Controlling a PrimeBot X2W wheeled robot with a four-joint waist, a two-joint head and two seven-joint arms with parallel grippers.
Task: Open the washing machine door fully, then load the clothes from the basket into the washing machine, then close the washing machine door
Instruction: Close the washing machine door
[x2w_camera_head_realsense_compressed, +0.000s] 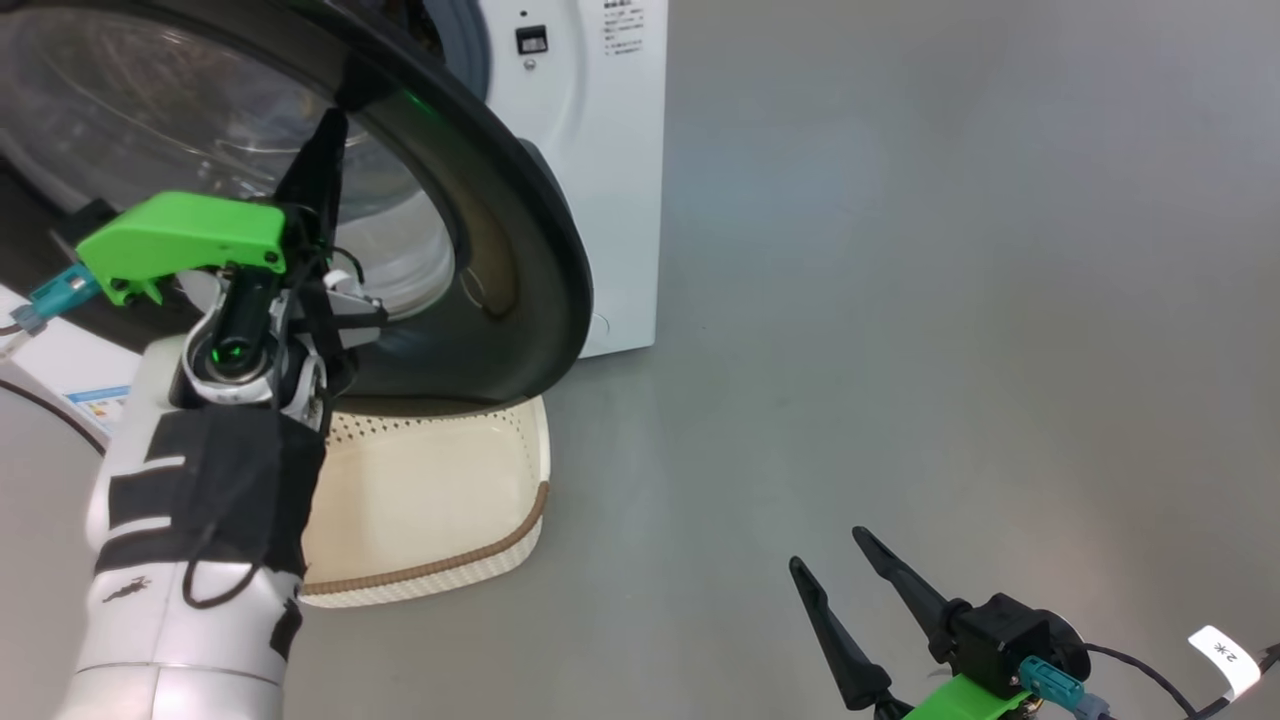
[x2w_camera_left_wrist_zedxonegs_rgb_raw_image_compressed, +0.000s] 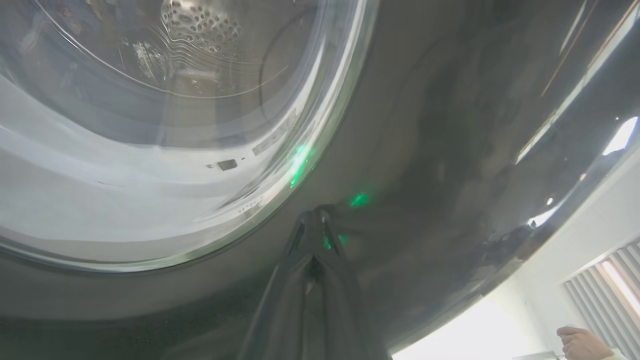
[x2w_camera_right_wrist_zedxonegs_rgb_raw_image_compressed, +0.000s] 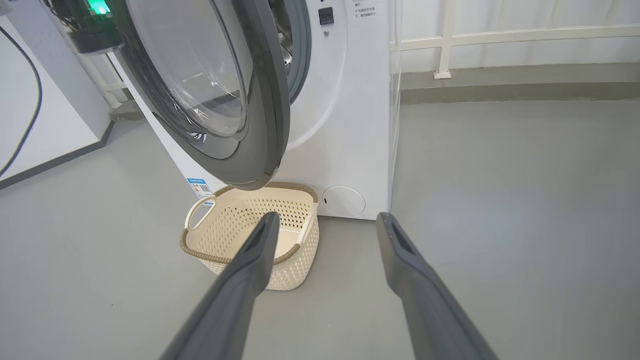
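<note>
The washing machine door (x2w_camera_head_realsense_compressed: 540, 230) stands part open, its black rim and glass bowl swung out from the white washing machine (x2w_camera_head_realsense_compressed: 610, 150). My left gripper (x2w_camera_head_realsense_compressed: 340, 115) is shut with nothing in it, its joined tips (x2w_camera_left_wrist_zedxonegs_rgb_raw_image_compressed: 312, 217) pressed against the glossy rim of the door (x2w_camera_left_wrist_zedxonegs_rgb_raw_image_compressed: 450, 125), beside the glass. Below the door (x2w_camera_right_wrist_zedxonegs_rgb_raw_image_compressed: 270, 100) the cream basket (x2w_camera_right_wrist_zedxonegs_rgb_raw_image_compressed: 200, 252) stands on the floor against the machine (x2w_camera_right_wrist_zedxonegs_rgb_raw_image_compressed: 350, 125), its inside bare. The clothes are out of view. My right gripper (x2w_camera_head_realsense_compressed: 828, 550) hangs open low at the right, and its left finger partly hides the basket in the right wrist view (x2w_camera_right_wrist_zedxonegs_rgb_raw_image_compressed: 326, 220).
Bare grey floor (x2w_camera_head_realsense_compressed: 950, 300) spreads to the right of the machine. The door overhangs the basket (x2w_camera_head_realsense_compressed: 450, 565). A white rail (x2w_camera_right_wrist_zedxonegs_rgb_raw_image_compressed: 500, 37) runs along the back wall. A person's hand (x2w_camera_left_wrist_zedxonegs_rgb_raw_image_compressed: 582, 342) shows at the left wrist view's lower right corner.
</note>
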